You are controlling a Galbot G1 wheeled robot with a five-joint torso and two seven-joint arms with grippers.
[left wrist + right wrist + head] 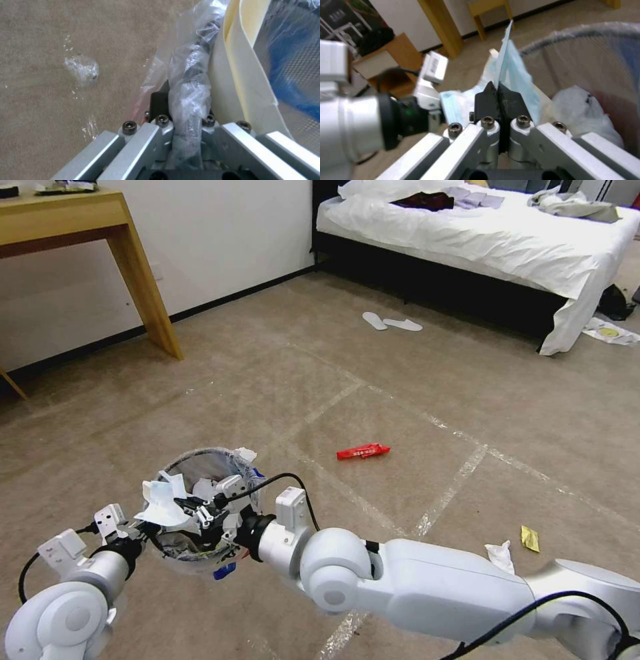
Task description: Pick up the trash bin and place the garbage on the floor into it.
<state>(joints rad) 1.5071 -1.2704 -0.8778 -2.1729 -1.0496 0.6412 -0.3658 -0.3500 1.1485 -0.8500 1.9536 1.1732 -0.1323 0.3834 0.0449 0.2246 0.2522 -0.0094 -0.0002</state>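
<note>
Pinching pale blue face mask (516,82) in right gripper (500,97), jaws pressed flat on it, over trash bin (207,463). Mask limp, light, probably clingy. Left gripper (186,112) clamped on bin's bag-wrapped rim. Red wrapper (363,451) lies well apart on floor (400,380).

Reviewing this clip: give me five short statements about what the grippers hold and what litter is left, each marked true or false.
1. The right gripper is shut on the pale blue face mask. True.
2. The left gripper clamps the trash bin by its bag-covered rim. True.
3. The red wrapper is already inside the bin. False: it lies on the floor.
4. The face mask lies flat on the carpet. False: it is held at the bin's mouth.
5. A yellow wrapper lies on the floor. True.
</note>
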